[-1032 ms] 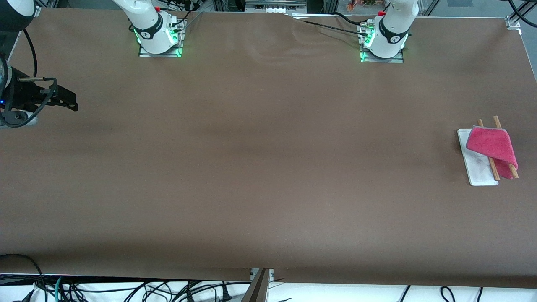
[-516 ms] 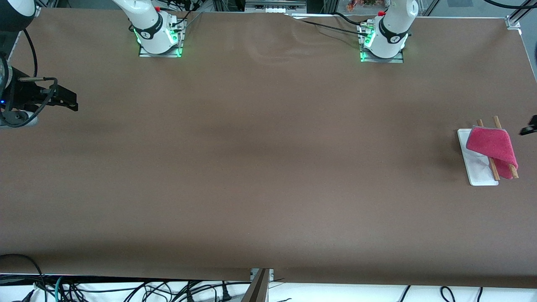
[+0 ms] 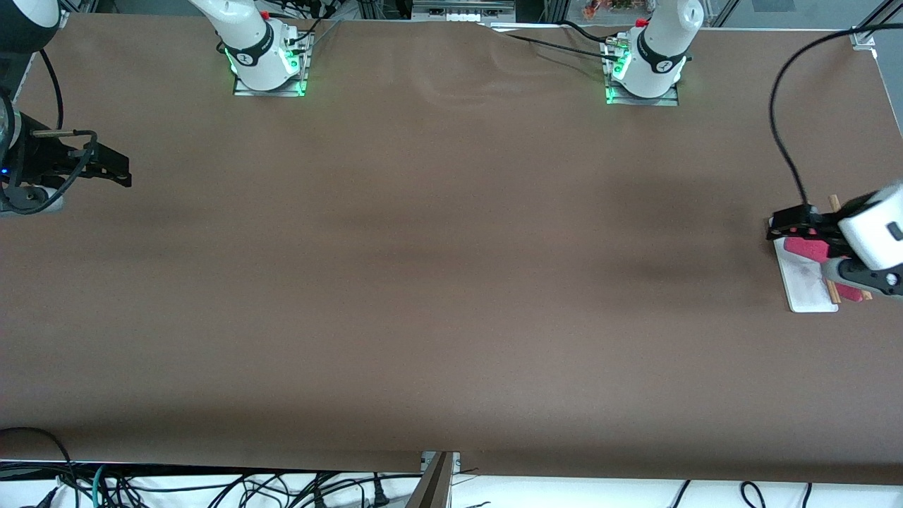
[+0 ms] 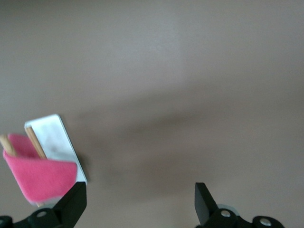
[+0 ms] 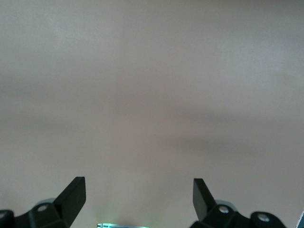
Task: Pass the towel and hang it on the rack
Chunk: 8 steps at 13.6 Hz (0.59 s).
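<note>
The pink-red towel [image 3: 801, 247] hangs over the two brown rods of the rack [image 3: 805, 288], which stands on its white base at the left arm's end of the table. My left gripper [image 3: 779, 226] is open and empty in the air over the rack and hides much of the towel. In the left wrist view the towel [image 4: 40, 176] and the rack [image 4: 56, 138] lie beside one finger of the left gripper [image 4: 137, 206]. My right gripper [image 3: 127, 171] waits open and empty over the right arm's end of the table; its wrist view shows the right gripper [image 5: 137, 199] over bare table.
A brown cloth covers the table [image 3: 451, 282]. The two arm bases [image 3: 264, 63] [image 3: 645, 70] stand at the edge farthest from the front camera. A black cable [image 3: 779, 134] hangs from the left arm above the table near the rack.
My left arm has swung in from the left arm's end of the table, and its gripper now hangs over the rack and covers much of the towel. The right arm has not moved.
</note>
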### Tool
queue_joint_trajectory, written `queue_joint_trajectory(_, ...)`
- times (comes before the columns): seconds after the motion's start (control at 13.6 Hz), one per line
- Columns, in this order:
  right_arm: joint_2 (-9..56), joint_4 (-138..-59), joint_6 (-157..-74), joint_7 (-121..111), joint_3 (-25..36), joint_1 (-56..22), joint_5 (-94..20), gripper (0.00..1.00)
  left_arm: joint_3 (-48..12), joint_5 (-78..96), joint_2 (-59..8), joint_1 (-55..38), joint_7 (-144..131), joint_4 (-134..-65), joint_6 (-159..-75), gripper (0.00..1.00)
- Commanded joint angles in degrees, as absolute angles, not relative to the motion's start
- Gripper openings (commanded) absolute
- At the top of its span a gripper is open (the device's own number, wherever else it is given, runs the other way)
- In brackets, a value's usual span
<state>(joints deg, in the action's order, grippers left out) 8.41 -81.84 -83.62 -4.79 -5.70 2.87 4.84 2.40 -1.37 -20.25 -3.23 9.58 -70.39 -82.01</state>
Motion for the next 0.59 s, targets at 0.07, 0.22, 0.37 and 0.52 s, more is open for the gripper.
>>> queue_joint_trajectory(0.07, 7.91, -82.09, -83.67, -4.39, -5.89, 3.08, 4.31, 1.0, -1.23, -3.43, -3.73, -2.46, -4.1, -92.32, -93.3, 1.0)
queue_joint_trajectory(0.22, 7.91, -82.09, -83.67, -4.39, -5.89, 3.08, 4.31, 1.0, -1.05, -1.42, 5.41, -0.01, -4.93, -104.97, -105.14, 1.0)
queue_joint_trajectory(0.37, 7.91, -82.09, -83.67, -4.39, -5.89, 3.08, 4.31, 1.0, -1.32, -1.49, 6.94, -0.35, -4.39, -106.96, -107.49, 1.0)
queue_joint_trajectory(0.52, 8.08, -82.0, -83.76, -4.39, -5.89, 3.16, 4.31, 1.0, -1.14, -1.58, 6.07, -0.27, -3.87, -106.0, -106.18, 1.0)
